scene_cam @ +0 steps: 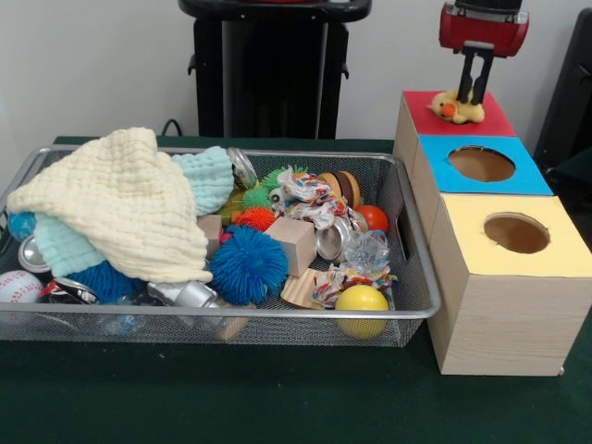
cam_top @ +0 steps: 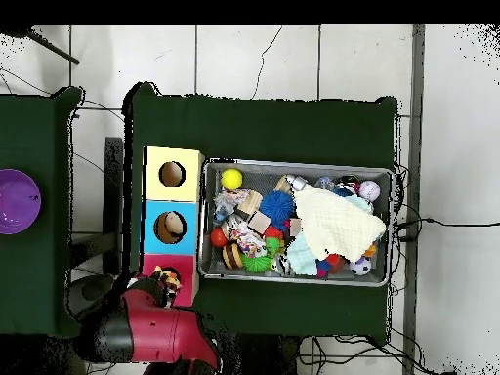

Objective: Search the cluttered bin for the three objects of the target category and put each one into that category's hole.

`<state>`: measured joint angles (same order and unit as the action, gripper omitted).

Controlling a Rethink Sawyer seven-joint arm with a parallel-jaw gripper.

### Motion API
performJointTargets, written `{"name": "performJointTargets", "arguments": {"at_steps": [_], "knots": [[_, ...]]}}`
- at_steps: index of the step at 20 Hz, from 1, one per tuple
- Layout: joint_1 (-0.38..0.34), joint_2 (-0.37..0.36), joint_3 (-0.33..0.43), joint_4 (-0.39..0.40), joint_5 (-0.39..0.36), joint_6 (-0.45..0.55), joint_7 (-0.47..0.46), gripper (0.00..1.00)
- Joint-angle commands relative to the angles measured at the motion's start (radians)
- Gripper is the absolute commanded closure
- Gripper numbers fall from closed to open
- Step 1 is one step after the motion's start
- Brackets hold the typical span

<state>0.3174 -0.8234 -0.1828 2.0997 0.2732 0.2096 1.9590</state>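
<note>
From the front, my jaws [scene_cam: 474, 92] hang over the red-topped box [scene_cam: 425, 116], the farthest of three joined boxes, and they are closed narrow on a yellow plush duck [scene_cam: 457, 108] with an orange bill. The duck sits right on the red top, so its hole is hidden beneath it. Next along is the blue-topped box [scene_cam: 518, 176] with its round hole in plain sight, then the yellow-topped box [scene_cam: 555, 250], nearest the camera, also with an open hole. Beside the boxes stands the wire mesh bin [scene_cam: 421, 305] on the green counter [scene_cam: 277, 398]. A cream waffle cloth [scene_cam: 120, 203] covers its one end, over a pale blue cloth [scene_cam: 208, 176]. In the other end lie a blue spiky ball [scene_cam: 247, 265], a wooden block [scene_cam: 296, 242], a knotted rope toy [scene_cam: 310, 196], a yellow ball [scene_cam: 362, 301] and a small red ball [scene_cam: 374, 217]. A baseball [scene_cam: 18, 287] rests in the corner under the cloth.

From overhead, my red arm [cam_top: 146, 332] reaches to the red box [cam_top: 186, 266], the duck [cam_top: 168, 282] at its tip. The bin [cam_top: 298, 277] lies just beside the row of boxes.
</note>
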Motion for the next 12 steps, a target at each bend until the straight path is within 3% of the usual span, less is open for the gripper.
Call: {"name": "performJointTargets", "arguments": {"at_steps": [1,12], "knots": [[-0.046,0.046,0.120,0.038,0.050,-0.073,0.224,1.00],[-0.076,0.047,0.154,0.059,0.037,-0.119,0.222,1.00]]}}
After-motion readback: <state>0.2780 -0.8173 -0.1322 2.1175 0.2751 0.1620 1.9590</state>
